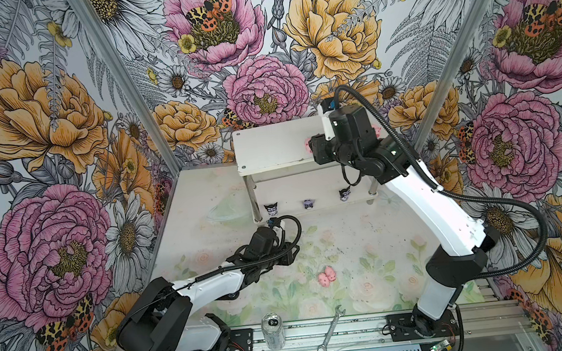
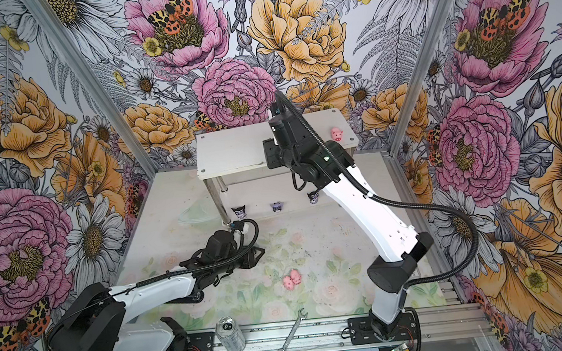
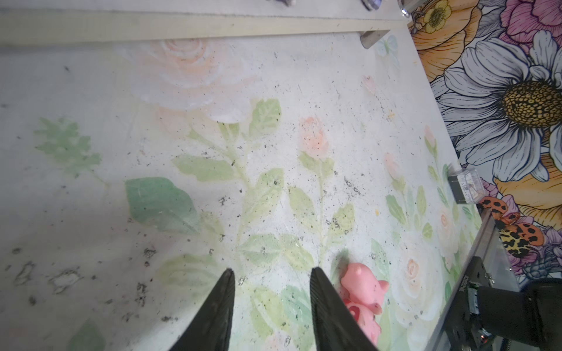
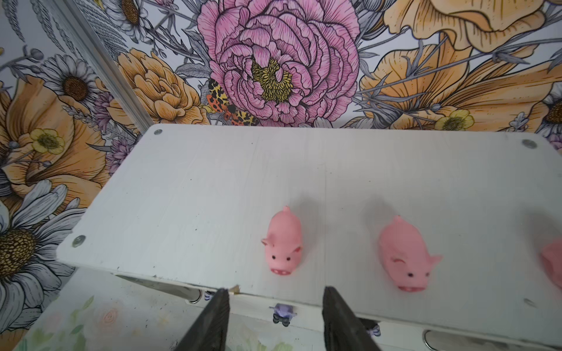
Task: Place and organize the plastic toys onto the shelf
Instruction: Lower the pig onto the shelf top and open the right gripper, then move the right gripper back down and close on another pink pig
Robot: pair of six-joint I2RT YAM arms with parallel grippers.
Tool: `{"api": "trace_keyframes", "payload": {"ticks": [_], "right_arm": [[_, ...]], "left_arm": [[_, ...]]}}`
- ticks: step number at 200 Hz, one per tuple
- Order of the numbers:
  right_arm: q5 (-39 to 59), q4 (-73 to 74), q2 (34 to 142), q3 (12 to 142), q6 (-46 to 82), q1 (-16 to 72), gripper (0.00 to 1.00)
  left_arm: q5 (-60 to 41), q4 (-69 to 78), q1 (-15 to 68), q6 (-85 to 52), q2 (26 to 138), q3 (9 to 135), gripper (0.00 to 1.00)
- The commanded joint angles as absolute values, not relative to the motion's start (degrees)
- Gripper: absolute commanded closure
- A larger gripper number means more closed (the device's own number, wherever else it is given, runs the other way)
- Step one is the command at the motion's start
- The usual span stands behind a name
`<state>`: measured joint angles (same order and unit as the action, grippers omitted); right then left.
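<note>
Right gripper (image 4: 276, 290) jaws apart, empty, over shelf (image 4: 213, 188) top's front edge | pig row (image 4: 283, 243) stands along that edge | pig pair (image 1: 327, 276) lies touching, middle of tabletop (image 1: 364, 231) | figurines (image 1: 308, 203) line lower tier's front edge | I'd back straight off, not brushing the row, then fetch the pair.

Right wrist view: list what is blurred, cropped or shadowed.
Right wrist view: two pink pigs fairly sharp, each casting a soft shadow on the shelf; a third pig blurred, cropped by the frame edge; the right claw dark and soft-edged.
</note>
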<state>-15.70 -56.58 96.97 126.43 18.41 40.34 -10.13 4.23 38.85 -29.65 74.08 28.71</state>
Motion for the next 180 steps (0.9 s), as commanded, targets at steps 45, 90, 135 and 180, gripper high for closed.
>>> {"api": "trace_keyframes", "payload": {"ticks": [45, 90, 135, 180], "right_arm": [[-14.1, -40.3, 68.7, 82.3, 15.6, 50.6, 0.62], [-12.0, -32.2, 56.1, 53.4, 22.3, 51.2, 0.67], [-7.4, -25.4, 61.5, 38.2, 30.9, 52.3, 0.66], [-7.7, -21.5, 70.6, 35.9, 33.3, 54.2, 0.48]], "left_arm": [[-9.3, 2.2, 38.1, -28.8, 72.9, 27.9, 0.57], [-9.9, 4.1, 39.2, -30.4, 73.0, 26.9, 0.57], [-7.9, 2.8, 41.0, -30.9, 70.8, 26.4, 0.57], [-7.7, 2.5, 41.2, -31.2, 71.1, 26.4, 0.57]]}}
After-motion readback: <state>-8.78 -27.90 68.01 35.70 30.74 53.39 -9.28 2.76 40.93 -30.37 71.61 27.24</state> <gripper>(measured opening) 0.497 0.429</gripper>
